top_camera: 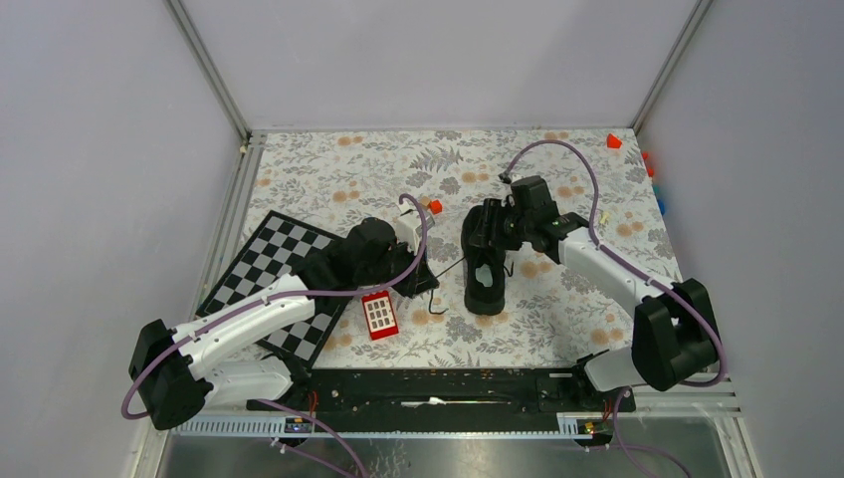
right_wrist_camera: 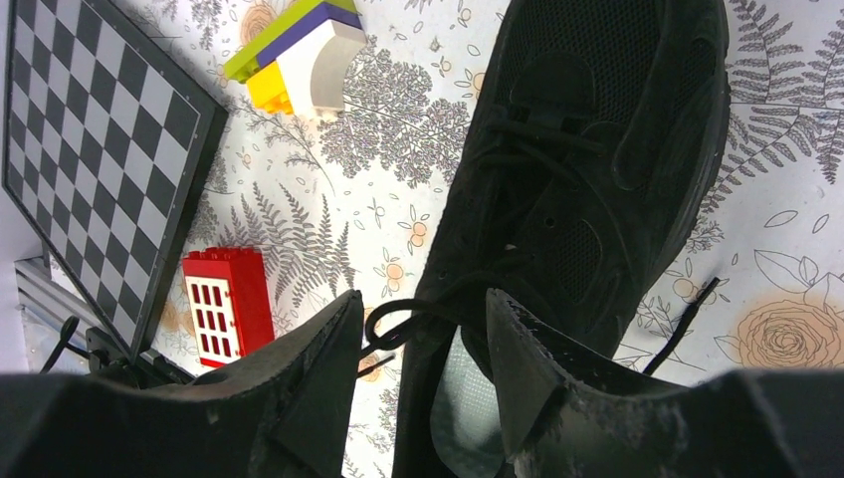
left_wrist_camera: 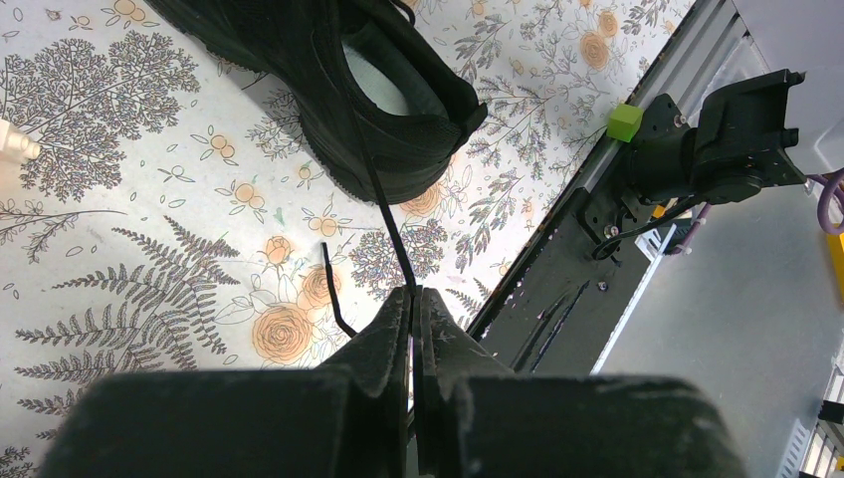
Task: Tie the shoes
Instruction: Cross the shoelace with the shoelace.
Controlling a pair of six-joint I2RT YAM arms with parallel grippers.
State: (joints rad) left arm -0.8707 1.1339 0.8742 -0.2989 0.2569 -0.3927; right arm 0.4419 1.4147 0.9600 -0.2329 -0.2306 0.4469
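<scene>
The black shoe (top_camera: 486,269) lies on the flowered tablecloth at mid-table, its pale insole showing. My left gripper (left_wrist_camera: 413,295) is shut on a thin black lace (left_wrist_camera: 383,194) that runs taut up to the shoe (left_wrist_camera: 388,110); in the top view this gripper (top_camera: 426,271) sits just left of the shoe. A loose lace end (left_wrist_camera: 333,289) lies beside it. My right gripper (right_wrist_camera: 423,299) is open over the shoe's (right_wrist_camera: 597,149) collar, and a small lace loop (right_wrist_camera: 413,317) hangs between its fingers. From above, the right gripper (top_camera: 495,234) is over the shoe's far end.
A chessboard (top_camera: 274,284) lies under the left arm, with a red windowed block (top_camera: 379,315) next to it. A stack of coloured blocks (right_wrist_camera: 299,55) stands left of the shoe. A green block (left_wrist_camera: 624,121) sits by the near rail. Small red blocks (top_camera: 614,141) lie at the far right.
</scene>
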